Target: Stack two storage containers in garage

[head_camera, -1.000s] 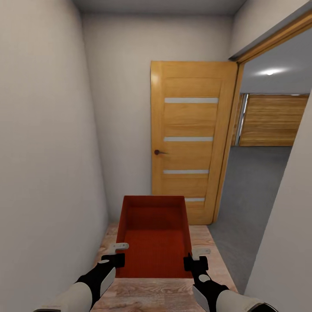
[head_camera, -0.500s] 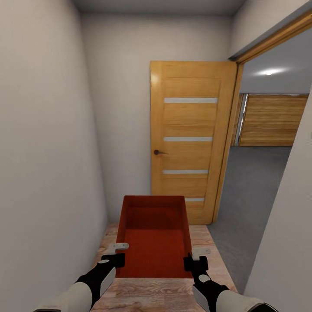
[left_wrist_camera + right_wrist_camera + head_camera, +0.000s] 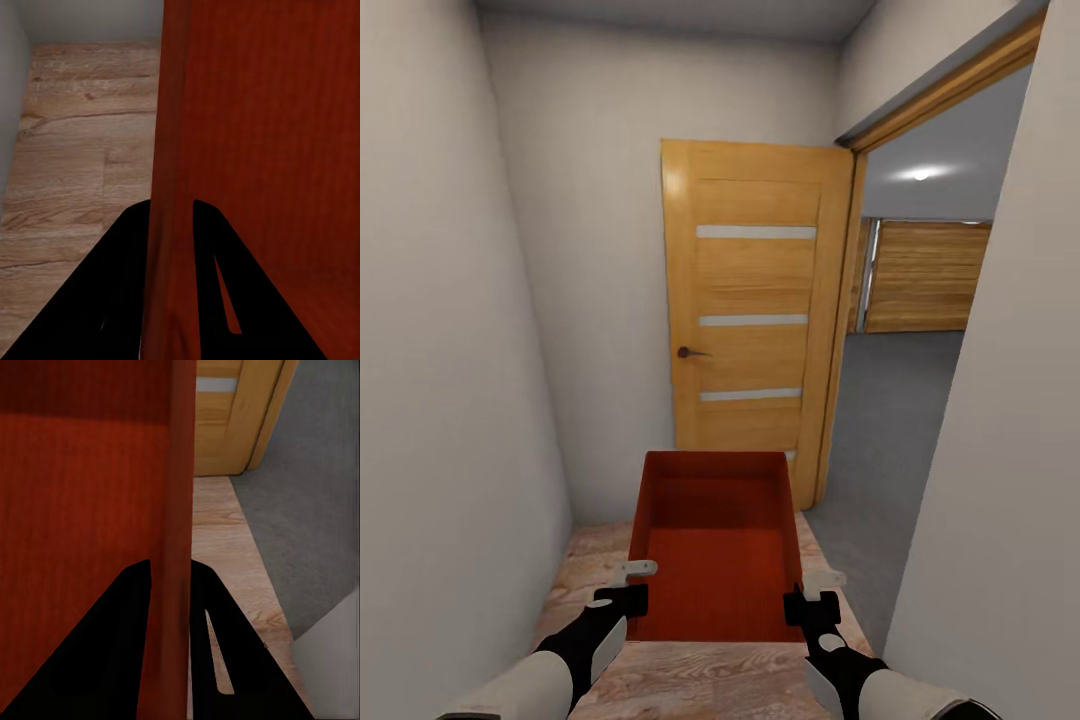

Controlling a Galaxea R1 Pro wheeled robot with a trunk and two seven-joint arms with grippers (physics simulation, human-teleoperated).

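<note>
Red-orange and stiff-walled, the storage container (image 3: 715,545) hangs over the hallway floor, left gripper (image 3: 628,583) and right gripper (image 3: 812,592) each pinching a side wall, so you should keep both grips level.

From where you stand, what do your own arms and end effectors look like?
Both arms have pale grey-white forearms ending in glossy black wrists. The left end effector and right end effector are black blocks carrying small light grey tabs. In the wrist views the fingers look like flat black wedges. No cables or markings visible.

The view has swung right; door (image 3: 755,310) sits further left.
</note>
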